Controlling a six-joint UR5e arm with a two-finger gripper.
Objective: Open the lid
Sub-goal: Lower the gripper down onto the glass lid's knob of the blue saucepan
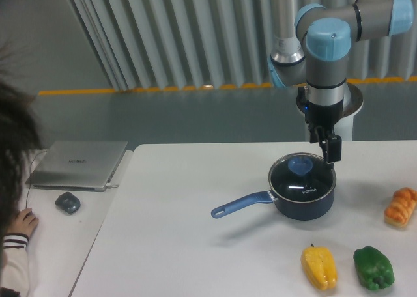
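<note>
Robotics lab: UR5e arm [329, 43] on white table [195, 245], laptop [78, 163], yellow floor tape [163, 88], ribbed wall.

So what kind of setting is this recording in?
Likely a robotics lab or workshop, not a kitchen: an arm on a pedestal by a white table, a closed laptop on a side desk, and yellow floor tape.

Behind me: wall [169, 36] of grey vertical ribbed panels. Below it, grey floor [195, 118] with 1 yellow-orange stripe [130, 89] running across. My white counter [195, 245] fills the foreground; a 2nd, lower white desk [58, 245] adjoins its left edge. Lighting even, soft.
</note>
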